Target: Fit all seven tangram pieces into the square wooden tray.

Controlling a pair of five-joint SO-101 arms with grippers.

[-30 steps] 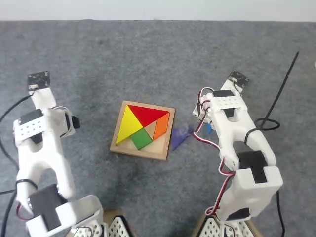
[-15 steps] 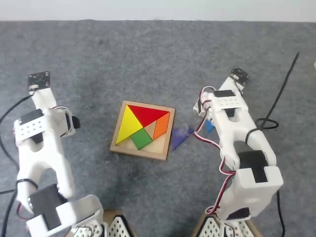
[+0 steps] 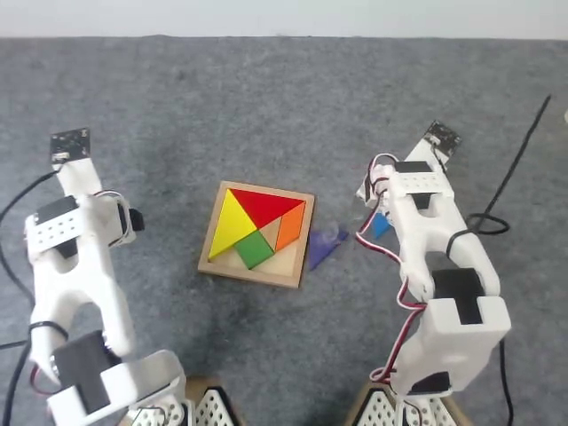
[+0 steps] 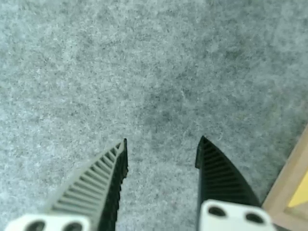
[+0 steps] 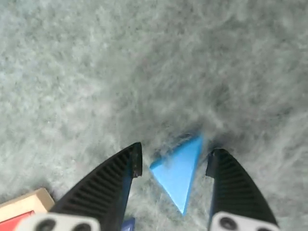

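Observation:
The square wooden tray (image 3: 213, 256) lies mid-table, holding a yellow triangle (image 3: 229, 227), a red triangle (image 3: 264, 206), an orange piece (image 3: 289, 231) and a green square (image 3: 255, 250). Just right of the tray, a purple piece (image 3: 324, 244) rests on the carpet. A blue triangle (image 3: 380, 226) lies farther right, partly under the right arm (image 3: 417, 191). In the right wrist view my right gripper (image 5: 175, 151) is open, its fingers on either side of the blue triangle (image 5: 179, 168) and apart from it. My left gripper (image 4: 161, 144) is open over bare carpet, left of the tray's corner (image 4: 288, 192).
Grey carpet covers the table. A black cable (image 3: 510, 169) runs along the far right. The left arm (image 3: 67, 231) stands well left of the tray. A corner of the tray (image 5: 24, 204) sits close to the right gripper.
The right arm's wrist has shifted slightly right and away from the tray, so more of the blue triangle shows. The left arm and the tray's pieces have not moved.

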